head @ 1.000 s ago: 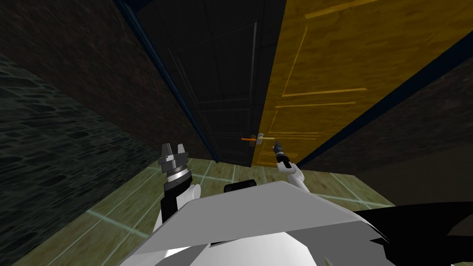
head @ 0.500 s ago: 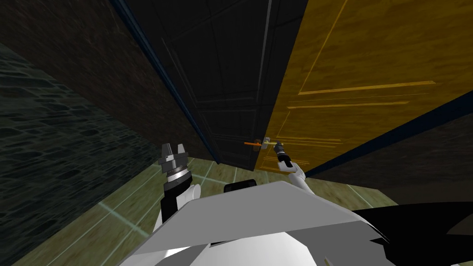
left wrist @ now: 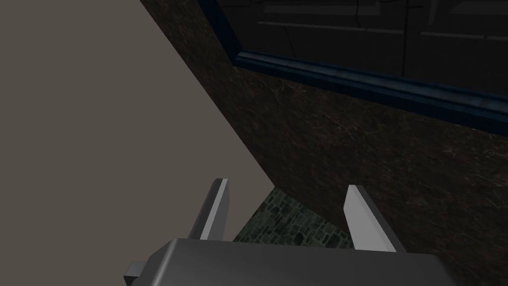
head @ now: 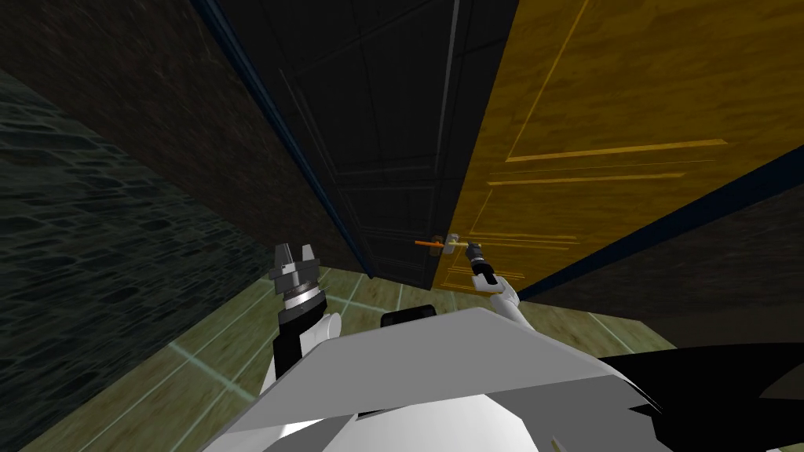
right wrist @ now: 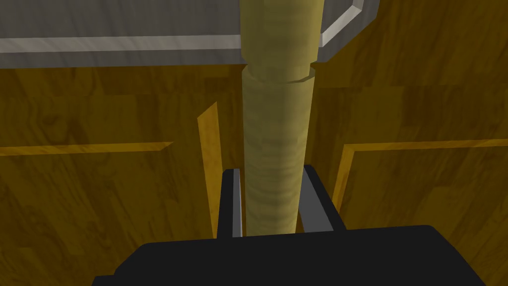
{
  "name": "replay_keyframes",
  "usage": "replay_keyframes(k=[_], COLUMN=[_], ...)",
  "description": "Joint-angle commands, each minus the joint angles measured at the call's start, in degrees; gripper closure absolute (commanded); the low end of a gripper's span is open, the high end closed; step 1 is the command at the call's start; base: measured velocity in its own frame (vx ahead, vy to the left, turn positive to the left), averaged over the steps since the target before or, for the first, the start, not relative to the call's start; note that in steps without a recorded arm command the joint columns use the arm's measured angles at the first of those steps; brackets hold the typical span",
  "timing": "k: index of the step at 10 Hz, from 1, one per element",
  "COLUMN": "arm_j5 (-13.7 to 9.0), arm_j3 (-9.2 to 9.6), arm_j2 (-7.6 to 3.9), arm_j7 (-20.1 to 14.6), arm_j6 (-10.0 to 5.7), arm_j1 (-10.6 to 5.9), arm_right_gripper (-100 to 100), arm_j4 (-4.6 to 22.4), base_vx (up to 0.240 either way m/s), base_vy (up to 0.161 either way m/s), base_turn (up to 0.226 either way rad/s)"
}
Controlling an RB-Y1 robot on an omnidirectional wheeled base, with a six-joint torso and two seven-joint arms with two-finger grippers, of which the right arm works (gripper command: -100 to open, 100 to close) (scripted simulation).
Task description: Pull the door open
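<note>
Green tiled floor (head: 196, 369) spreads beneath the left pincer (head: 296, 251); a dark stone wall (head: 86, 267) rises to its left, a brown wall (head: 157, 102) ahead.

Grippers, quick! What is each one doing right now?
Left gripper: open, holding nothing.
Right gripper: shut on the door handle.

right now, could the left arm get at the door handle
Probably not as it stands. The left claw is open and low at my left, aimed at the dark wall, well aside of the door handle, and the right claw is shut on that lever, leaving little free.
</note>
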Motion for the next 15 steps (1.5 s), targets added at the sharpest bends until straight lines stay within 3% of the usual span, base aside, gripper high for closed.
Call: replay_keyframes(k=[1, 2, 5, 9, 13, 14, 15], arm_j5=[-0.01, -0.11, -0.14, 0.0, 0.24, 0.04, 0.18], arm_j3=[-0.1, -0.01, 0.81, 3.84, 6.83, 5.73, 6.76], arm_j2=[-0.07, -0.92, -1.81, -3.35, -4.16, -4.74, -5.42], arm_j7=[0.02, -0.66, -1.66, -4.09, -5.94, -5.75, -6.75], arm_j6=[0.0, -0.16, -0.54, -1.63, -2.55, -2.33, -3.01], arm_j1=[0.05, 0.72, 1.27, 2.02, 2.23, 2.3, 3.03], arm_right_gripper=[100, 100, 100, 100, 100, 100, 100], arm_j4=[-0.01, 0.05, -0.07, -0.55, -1.03, -0.66, -0.88], base_vx=[0.0, -0.1, -0.185, -0.2, -0.188, -0.08, -0.131], base_vy=[0.0, -0.015, -0.022, -0.026, -0.043, -0.019, -0.03], base_turn=[0.0, 0.062, 0.09, 0.133, 0.12, 0.004, 0.088])
